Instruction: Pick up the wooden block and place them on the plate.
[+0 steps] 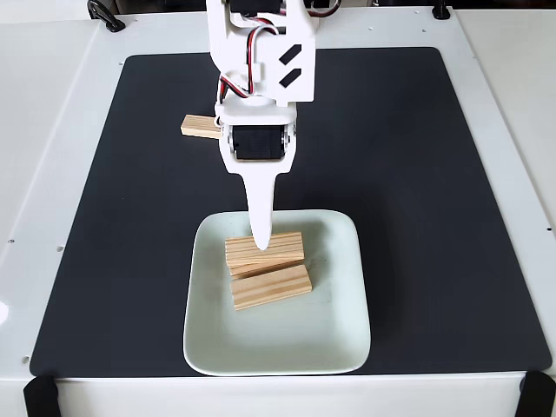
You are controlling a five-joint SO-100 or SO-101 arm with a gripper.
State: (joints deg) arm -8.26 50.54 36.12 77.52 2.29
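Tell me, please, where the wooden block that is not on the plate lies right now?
In the fixed view, that wooden block lies on the black mat, upper left of the plate, partly hidden behind the arm.

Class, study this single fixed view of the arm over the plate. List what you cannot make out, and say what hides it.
- Gripper open or shut: one white finger shows, so its grip on the blocks is unclear.
- Number of blocks on the plate: they overlap; three seem stacked, and the middle one is mostly covered.
- Block on the mat: its right end is behind the arm.
- Arm base: cut off by the top edge.
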